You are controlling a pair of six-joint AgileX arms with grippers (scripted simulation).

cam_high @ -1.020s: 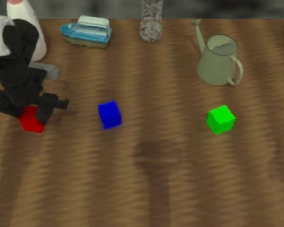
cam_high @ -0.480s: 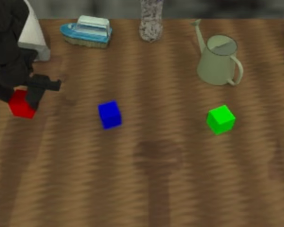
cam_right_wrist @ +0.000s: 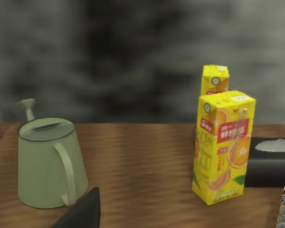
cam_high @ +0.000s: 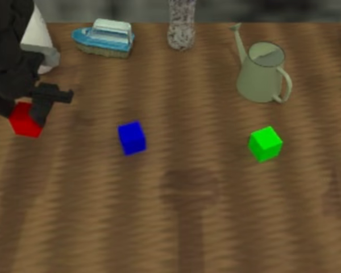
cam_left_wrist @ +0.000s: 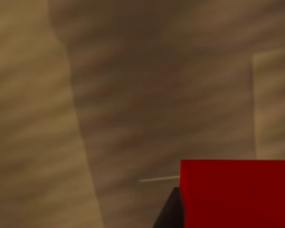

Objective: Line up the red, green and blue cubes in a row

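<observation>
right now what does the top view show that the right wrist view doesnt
Only the top view shows the left gripper shut on the red cube at the table's left, plus the blue cube, green cube and scrub brush. Only the right wrist view shows the front orange juice carton whole and a dark box. Both show the watering can and wooden table.

Worktop: I see a brown wood-grain worktop (cam_high: 176, 227) filling nearly all of the top view, grain running in wavy bands.
Backdrop: along the upper edge of the frame, beyond the worktop's far edge, I see a blurred mottled grey wall (cam_right_wrist: 133, 52).
Light: soft; I see long dim shadows across the lower left and lower centre of the top view.
</observation>
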